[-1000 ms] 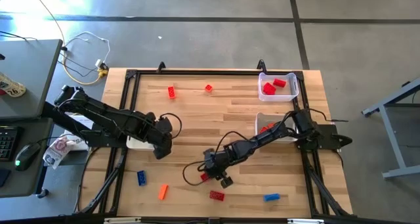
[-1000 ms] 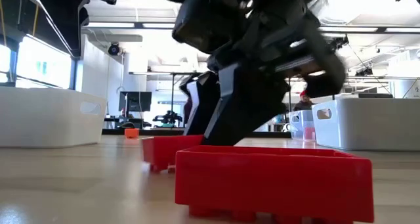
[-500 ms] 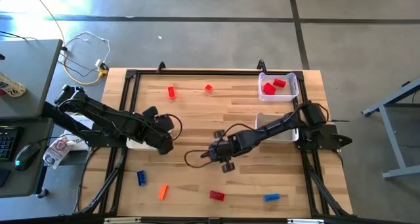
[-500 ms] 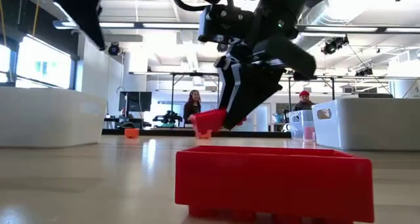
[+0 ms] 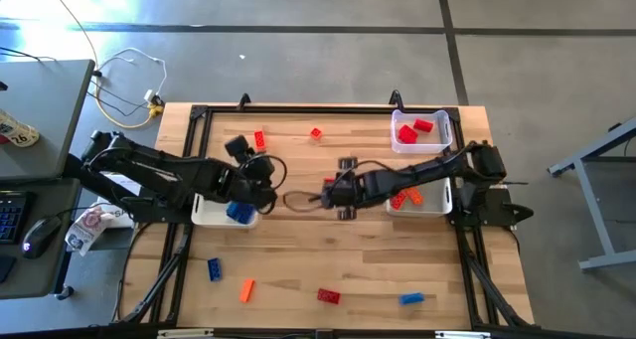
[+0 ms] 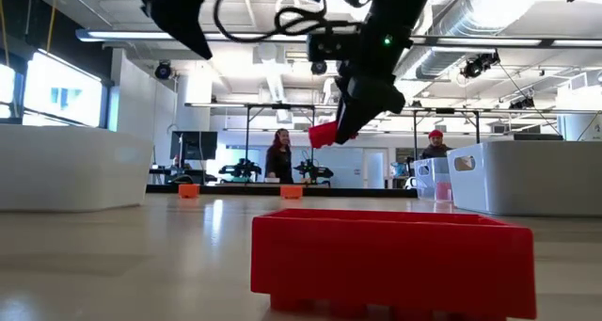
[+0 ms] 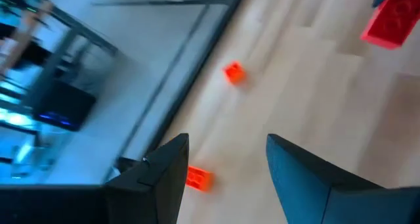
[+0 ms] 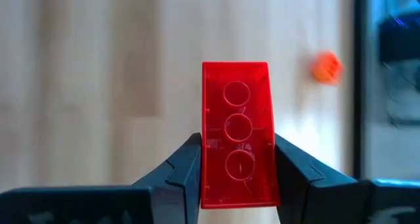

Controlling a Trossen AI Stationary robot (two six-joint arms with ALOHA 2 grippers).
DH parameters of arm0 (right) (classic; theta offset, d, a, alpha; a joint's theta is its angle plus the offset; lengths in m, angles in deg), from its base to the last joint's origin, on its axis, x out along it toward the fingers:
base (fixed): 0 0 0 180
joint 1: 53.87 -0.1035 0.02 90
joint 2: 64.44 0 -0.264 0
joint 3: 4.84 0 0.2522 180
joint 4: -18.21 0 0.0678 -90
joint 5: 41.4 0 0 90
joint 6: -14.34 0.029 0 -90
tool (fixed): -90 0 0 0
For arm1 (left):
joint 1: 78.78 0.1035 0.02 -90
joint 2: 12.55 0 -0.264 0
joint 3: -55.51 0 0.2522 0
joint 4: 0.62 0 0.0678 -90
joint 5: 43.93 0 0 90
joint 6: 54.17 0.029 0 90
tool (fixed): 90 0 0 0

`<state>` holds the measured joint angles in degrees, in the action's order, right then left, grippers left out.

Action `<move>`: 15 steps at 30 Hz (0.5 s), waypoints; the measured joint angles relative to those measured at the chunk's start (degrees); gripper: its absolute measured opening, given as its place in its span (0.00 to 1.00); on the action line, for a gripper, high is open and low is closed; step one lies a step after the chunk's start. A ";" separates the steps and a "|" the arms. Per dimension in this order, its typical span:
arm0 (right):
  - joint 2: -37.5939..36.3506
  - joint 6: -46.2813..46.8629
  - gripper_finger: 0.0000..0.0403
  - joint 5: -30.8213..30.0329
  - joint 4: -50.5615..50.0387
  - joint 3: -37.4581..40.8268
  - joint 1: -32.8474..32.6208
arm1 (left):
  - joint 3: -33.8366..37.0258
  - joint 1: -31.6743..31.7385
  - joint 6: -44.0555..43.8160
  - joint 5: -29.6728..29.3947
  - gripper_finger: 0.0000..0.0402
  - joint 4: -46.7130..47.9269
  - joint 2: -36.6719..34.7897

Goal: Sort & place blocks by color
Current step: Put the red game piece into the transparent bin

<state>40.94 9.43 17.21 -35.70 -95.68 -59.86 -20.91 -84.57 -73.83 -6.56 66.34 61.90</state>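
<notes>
My right gripper (image 8: 237,178) is shut on a red block (image 8: 236,129) and hangs above the middle of the table (image 5: 331,192). My left gripper (image 7: 226,168) stands open and holds nothing, just beyond the far edge of a white bin (image 5: 211,214) at the left (image 5: 260,175). A blue block (image 5: 238,212) lies in that bin. Loose blocks lie flat on the table: two red ones (image 5: 259,138) (image 5: 316,133) at the far side, and blue (image 5: 214,269), orange (image 5: 246,290), red (image 5: 327,296) and blue (image 5: 410,299) near the front edge. My right gripper pinches the red block's two long sides (image 8: 207,165) between its two fingers, at one end of the block. The fingers slant down from the table's right. The block's hollow underside faces the wrist camera. The block is tilted and hangs clear of the table (image 6: 324,133).
A clear bin (image 5: 445,130) with red blocks stands at the far right corner. A white bin (image 5: 434,205) with a red and an orange block stands just in front of it, under my right arm. The low view has a red block (image 6: 390,260) close in front. People stand in the room behind the table.
My right gripper has lifted the red block off the table near the front edge and carried it up and toward the far edge, tipping more steeply down. My left gripper has swung toward the far edge and turned, uncovering the blue block in the white bin.
</notes>
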 joint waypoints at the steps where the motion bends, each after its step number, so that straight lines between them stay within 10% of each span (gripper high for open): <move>1: -0.39 0.12 0.29 -1.12 -0.73 0.00 0.78 | 0.00 0.96 1.53 -0.70 0.47 -0.91 -0.02; 15: -4.52 4.02 0.29 -9.57 -16.60 -0.04 11.20 | 0.00 14.15 20.86 0.04 0.47 -16.93 0.00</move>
<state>36.42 13.45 7.65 -52.30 -95.73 -48.66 -20.91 -70.42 -52.97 -6.52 49.41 61.90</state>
